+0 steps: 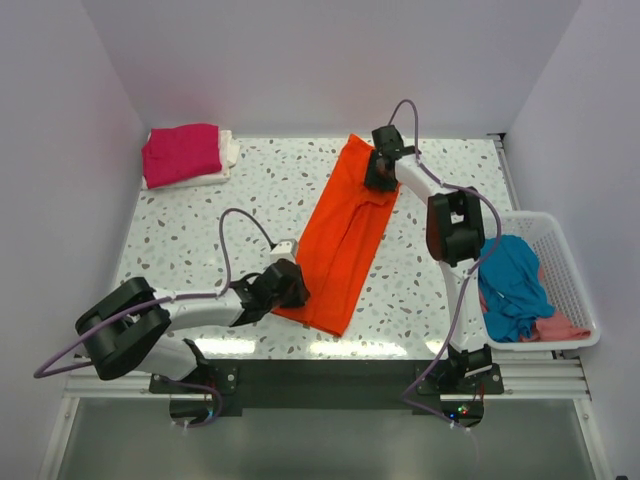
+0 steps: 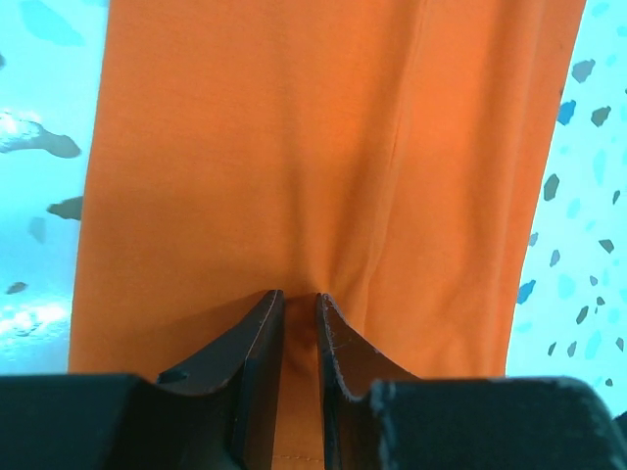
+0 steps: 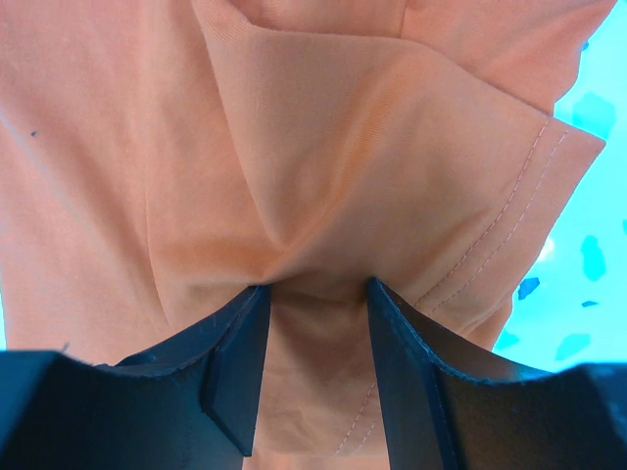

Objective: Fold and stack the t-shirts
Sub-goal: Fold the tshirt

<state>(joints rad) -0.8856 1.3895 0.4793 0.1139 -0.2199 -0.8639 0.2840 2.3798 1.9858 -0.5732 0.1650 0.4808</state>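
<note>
At far left, a folded magenta t-shirt (image 1: 181, 152) tops a white t-shirt (image 1: 229, 150). The left gripper (image 2: 299, 299) pinches the near hem of the long, smooth orange t-shirt (image 1: 345, 235) on the speckled table (image 1: 200, 230); the right gripper (image 3: 313, 289) rests open on its puckered far end.

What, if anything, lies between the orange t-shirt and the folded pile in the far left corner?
Nothing visible. Only bare speckled table separates the orange t-shirt from the folded pile. The left arm's purple cable arcs just beside that path.
</note>
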